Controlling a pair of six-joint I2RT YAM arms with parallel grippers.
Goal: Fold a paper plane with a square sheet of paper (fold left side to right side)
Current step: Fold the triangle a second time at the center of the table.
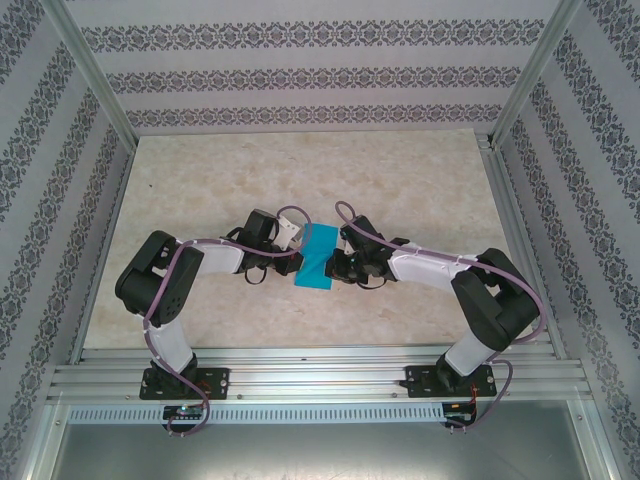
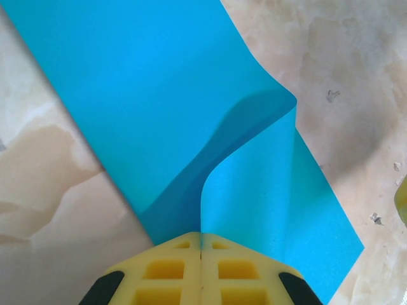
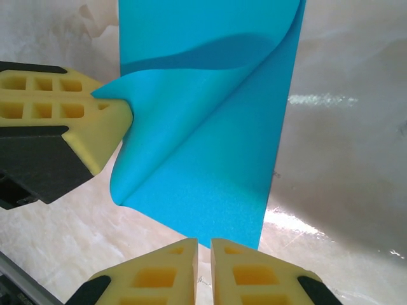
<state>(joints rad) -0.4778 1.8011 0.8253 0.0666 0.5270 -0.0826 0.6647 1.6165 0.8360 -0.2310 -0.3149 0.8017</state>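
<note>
Left gripper (image 2: pixel 201 236): Jaws closed on the left edge of the square sheet of paper (image 2: pixel 146 95), holding that edge raised off the table (image 1: pixel 200 180).
Sheet position: Mid-table, between the two grippers. The left part curls up and over toward the right, and the rest lies flat.
Fold status: No crease is visible, so judge the left-to-right fold as begun but not pressed.
Handling: Treat the sheet as very light, thin and limp. It will likely slide on the smooth table and keep any stray crease.
Grip point: Take it by an edge or corner, with a shallow pinch.
Right gripper (image 3: pixel 203 244): Jaws parted by a narrow slit with nothing between them. The tips sit just beside the sheet's edge.
</note>
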